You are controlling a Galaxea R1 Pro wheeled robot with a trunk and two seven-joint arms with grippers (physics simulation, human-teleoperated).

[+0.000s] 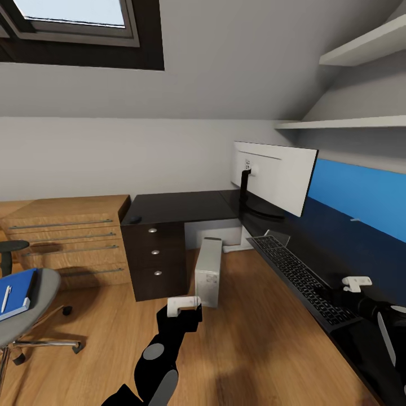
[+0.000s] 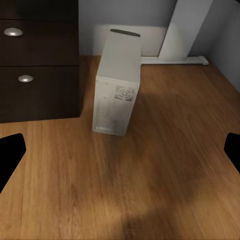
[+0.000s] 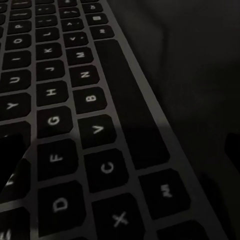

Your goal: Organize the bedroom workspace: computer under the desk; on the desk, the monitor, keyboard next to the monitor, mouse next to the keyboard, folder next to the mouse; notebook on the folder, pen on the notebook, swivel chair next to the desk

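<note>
On the desk [image 1: 186, 206], the keyboard [image 3: 75, 115] lies just under the wide-open right gripper [image 3: 122, 165]

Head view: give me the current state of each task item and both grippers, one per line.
computer: upright on the floor, beside the drawers
monitor: standing on the desk
keyboard: flat on the desk, near the monitor
mouse: on the desk's far corner, away from the keyboard
folder: on the swivel chair
pen: lying on the folder
left gripper: open, empty
right gripper: open, over the keyboard
</note>
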